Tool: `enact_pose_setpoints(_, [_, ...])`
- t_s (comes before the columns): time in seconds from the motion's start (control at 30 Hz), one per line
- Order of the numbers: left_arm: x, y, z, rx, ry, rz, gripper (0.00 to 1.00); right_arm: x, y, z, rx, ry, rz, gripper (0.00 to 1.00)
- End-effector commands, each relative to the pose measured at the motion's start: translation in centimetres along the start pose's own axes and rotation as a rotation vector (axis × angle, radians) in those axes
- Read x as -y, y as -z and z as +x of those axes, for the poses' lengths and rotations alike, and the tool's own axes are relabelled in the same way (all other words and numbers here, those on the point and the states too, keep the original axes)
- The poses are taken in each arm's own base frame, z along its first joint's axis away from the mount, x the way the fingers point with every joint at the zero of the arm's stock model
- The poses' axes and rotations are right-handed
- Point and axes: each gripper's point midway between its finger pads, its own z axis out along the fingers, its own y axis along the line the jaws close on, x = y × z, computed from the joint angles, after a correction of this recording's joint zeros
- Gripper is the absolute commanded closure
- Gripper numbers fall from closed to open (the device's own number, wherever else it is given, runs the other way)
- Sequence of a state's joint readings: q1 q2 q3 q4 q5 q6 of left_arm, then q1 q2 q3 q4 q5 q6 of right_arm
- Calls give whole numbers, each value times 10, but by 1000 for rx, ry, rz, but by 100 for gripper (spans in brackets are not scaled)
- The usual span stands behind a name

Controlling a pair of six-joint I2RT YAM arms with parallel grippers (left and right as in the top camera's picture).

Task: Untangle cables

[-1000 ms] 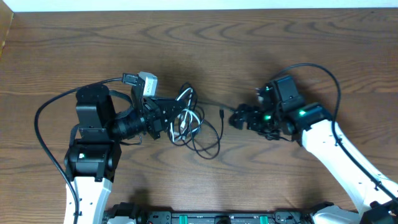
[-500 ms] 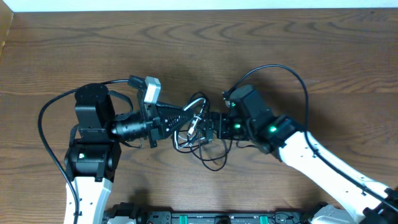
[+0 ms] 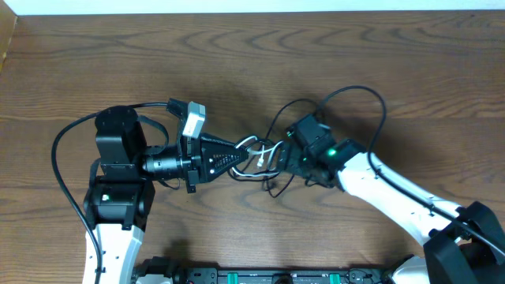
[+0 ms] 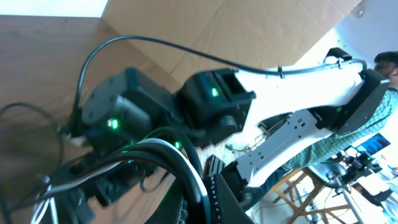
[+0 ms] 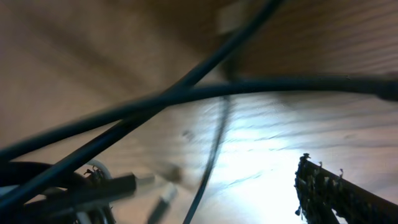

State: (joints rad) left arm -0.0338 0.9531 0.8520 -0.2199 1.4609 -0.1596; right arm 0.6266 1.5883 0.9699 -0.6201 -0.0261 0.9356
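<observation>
The cables [image 3: 260, 151], thin black and white cords, hang in a tangled bunch at the table's middle, between my two grippers. My left gripper [image 3: 243, 155] points right and is shut on the bunch. In the left wrist view black and white cords [image 4: 186, 177] run up between its ribbed fingers [image 4: 221, 196]. My right gripper [image 3: 278, 161] faces it from the right, jaws open, pushed in among the loops. In the right wrist view blurred black cords [image 5: 186, 93] cross close to the lens, small plug ends [image 5: 127, 185] lie at lower left, and one finger [image 5: 336, 196] shows at lower right.
The brown wooden table [image 3: 331, 55] extends behind the arms. The left arm's thick black cable [image 3: 59, 146] loops out to the left. The right arm's own cable [image 3: 359, 95] arches over it. Cardboard and a workshop background show in the left wrist view.
My right arm has swung left from the table's right side into the tangle, jaws narrowing slightly. My left gripper has kept its hold and shifted a little right, moving the loose bunch toward my right gripper.
</observation>
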Motion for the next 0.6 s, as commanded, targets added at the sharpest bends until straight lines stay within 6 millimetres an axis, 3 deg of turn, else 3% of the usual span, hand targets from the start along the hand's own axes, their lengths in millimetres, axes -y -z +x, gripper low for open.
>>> enact_pose_setpoints(0.0, [49, 6, -10, -2, -184, 106, 92, 57, -6, -30, 95, -117, 192, 9])
enact_pose_setpoints(0.13, [54, 10, -14, 16, -243, 82, 92, 87, -2, -46, 91, -205, 241, 8])
enact_pose_setpoints(0.37, [40, 26, -24, 67, -245, -10, 92, 145, 9, -64, 68, -345, 324, 8])
enact_pose_setpoints(0.57, [26, 39, -31, 103, -233, -77, 92, 167, 13, -70, 46, -446, 322, 1])
